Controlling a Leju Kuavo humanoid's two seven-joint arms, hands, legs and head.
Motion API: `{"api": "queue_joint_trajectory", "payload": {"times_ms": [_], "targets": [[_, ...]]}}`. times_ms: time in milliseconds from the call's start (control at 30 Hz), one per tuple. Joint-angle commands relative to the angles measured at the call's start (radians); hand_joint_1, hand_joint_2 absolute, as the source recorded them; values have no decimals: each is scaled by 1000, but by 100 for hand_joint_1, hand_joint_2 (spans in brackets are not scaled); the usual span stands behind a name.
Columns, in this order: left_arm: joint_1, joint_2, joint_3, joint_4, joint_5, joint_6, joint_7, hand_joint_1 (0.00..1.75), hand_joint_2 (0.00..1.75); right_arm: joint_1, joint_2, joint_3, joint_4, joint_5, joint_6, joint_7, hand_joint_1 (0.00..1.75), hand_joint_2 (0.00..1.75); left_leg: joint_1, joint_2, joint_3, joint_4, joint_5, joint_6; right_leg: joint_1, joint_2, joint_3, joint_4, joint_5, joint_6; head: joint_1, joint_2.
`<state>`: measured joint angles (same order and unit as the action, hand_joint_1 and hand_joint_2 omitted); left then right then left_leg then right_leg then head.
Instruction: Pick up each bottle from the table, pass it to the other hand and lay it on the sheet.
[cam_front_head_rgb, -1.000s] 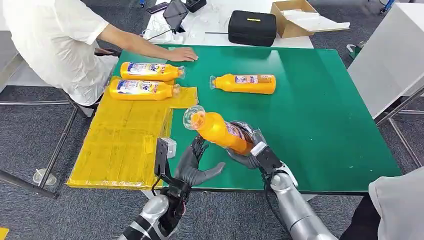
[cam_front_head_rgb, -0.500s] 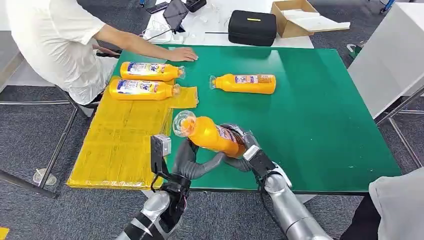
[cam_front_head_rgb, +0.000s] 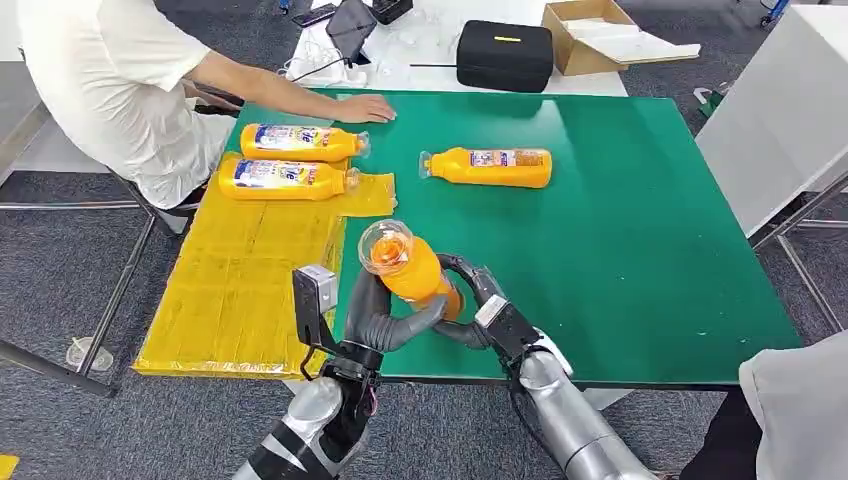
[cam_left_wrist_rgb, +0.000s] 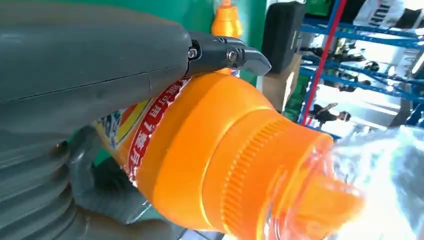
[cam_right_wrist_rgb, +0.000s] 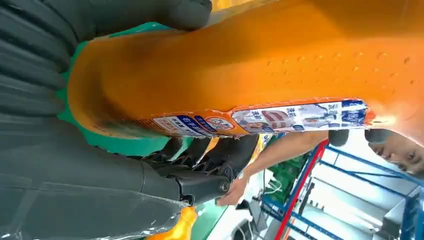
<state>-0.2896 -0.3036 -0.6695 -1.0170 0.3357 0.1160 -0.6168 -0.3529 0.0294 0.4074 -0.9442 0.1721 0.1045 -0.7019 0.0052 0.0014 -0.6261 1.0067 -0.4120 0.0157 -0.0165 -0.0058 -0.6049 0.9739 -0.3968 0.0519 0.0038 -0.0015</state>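
Head view: glossy orange bottle (cam_front_head_rgb: 405, 268)

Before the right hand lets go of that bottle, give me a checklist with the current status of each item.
1. Right hand holds the raised bottle by its lower body: ok.
2. Left hand wrapped around the same bottle: fingers lie against its side, but a firm grasp cannot be told.
3. Bottle lifted clear of the green table: ok.
4. Free room on the yellow sheet below the two laid bottles: ok.
5. The person's hand rests at the table's far edge, away from the handover: ok.
6. One bottle on the table waits to be picked up: ok.
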Motion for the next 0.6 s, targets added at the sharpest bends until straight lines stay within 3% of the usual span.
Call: {"api": "queue_joint_trajectory", "payload": {"times_ms": [33,233,433,533,567,600], "targets": [[-53,7,-41,55,16,-20,-17,175,175,-45,13,57,33,-19,33,4,169,175,0,1,2,0,-1,0,1,1,1,0,0,-1,0,0],[-61,5,-42,78,20,-29,-18,175,175,-43,21,38,12,-63,67,4,175,175,1,1,3,1,-2,-1,1,2,3,1,-1,-2,0,0],[-63,4,-32,93,21,-26,-43,175,175,-39,43,-10,-4,-137,149,4,161,175,1,2,3,1,-2,-1,1,2,2,1,-1,-2,0,0],[-54,15,-26,65,36,-51,-44,175,175,-28,52,-37,-11,-169,194,4,119,175,1,2,3,1,-2,-1,1,2,3,1,-1,-2,0,0],[-51,23,-26,51,30,-51,-47,175,175,-22,51,-41,-17,-167,196,4,84,175,0,2,2,0,-1,-1,0,2,2,0,-1,-2,0,0],[-47,27,-20,37,24,-43,-46,175,175,-19,53,-50,-13,-165,192,4,21,175,1,3,5,2,-3,-1,1,3,5,1,-2,-3,0,0]]}}
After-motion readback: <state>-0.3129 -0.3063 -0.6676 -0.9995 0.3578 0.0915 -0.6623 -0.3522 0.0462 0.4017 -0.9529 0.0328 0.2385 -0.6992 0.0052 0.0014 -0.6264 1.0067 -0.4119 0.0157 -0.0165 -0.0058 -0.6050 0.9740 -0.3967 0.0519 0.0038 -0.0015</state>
